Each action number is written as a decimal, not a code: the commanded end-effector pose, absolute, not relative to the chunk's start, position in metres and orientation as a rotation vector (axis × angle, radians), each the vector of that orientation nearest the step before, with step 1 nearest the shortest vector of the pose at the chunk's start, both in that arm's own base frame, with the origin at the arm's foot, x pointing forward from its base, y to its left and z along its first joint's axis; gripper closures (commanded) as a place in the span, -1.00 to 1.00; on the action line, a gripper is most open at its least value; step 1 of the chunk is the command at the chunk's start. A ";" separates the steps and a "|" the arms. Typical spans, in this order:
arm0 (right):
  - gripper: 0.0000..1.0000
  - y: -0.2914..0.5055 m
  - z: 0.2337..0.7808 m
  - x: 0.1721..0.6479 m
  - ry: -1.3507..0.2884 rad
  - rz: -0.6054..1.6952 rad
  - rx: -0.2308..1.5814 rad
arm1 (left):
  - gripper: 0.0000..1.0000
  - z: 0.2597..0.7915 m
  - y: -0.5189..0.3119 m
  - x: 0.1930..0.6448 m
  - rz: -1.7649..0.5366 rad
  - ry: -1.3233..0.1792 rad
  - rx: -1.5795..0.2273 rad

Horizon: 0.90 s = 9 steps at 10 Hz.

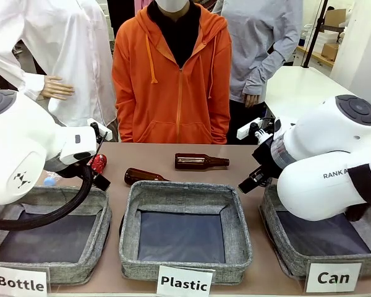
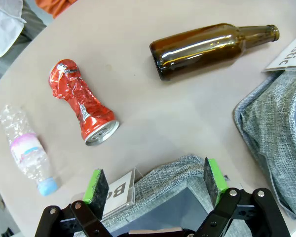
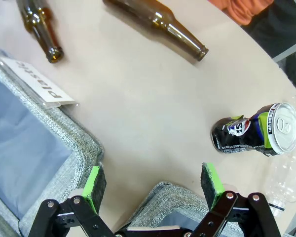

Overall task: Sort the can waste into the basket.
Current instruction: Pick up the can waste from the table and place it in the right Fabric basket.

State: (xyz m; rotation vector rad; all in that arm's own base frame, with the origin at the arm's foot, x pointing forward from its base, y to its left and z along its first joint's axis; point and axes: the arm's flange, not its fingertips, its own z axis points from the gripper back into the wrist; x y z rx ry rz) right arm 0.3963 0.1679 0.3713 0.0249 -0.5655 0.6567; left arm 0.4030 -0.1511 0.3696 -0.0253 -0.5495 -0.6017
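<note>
Left gripper (image 2: pixel 155 180): released. The green pads stand wide apart, low in the left wrist view, hanging over the grey rim of the Bottle basket (image 2: pixel 177 173).

Red can (image 2: pixel 81 103): crushed, on its side on the table (image 2: pixel 153 123), left of centre in that view. Its open end points toward the bottom of the frame. It is clear of both pads. A clear plastic bottle (image 2: pixel 27 153) lies near it at the far left. A brown bottle (image 2: pixel 207 47) lies at upper right, well apart from the can. The Plastic basket (image 2: pixel 276 123) fills the right edge.

Right gripper (image 3: pixel 153 183): released, pads spread as wide, low in the right wrist view. A corner of grey woven rim sits just beneath them.

Black can (image 3: pixel 251 133): upright on the table at the right of that view, silver top toward the right edge, white and yellow-green print showing. It is apart from the pads. A second clear plastic bottle (image 3: pixel 286 182) lies just beside it at lower right; I cannot tell whether they touch. Another brown bottle (image 3: pixel 158 22) lies along the top edge.

Can basket (image 1: pixel 272 229): lower right of the front view, partly behind the right arm, its white "Can" sign (image 1: pixel 332 277) in front. Both cans are on the table outside it.

A person (image 1: pixel 173 80) in an orange hooded top stands at top centre, across the table.
</note>
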 end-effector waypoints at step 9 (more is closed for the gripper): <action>-1.00 0.040 0.522 0.238 -0.549 0.424 0.729 | -1.00 0.523 0.012 0.266 -0.399 -0.548 -0.926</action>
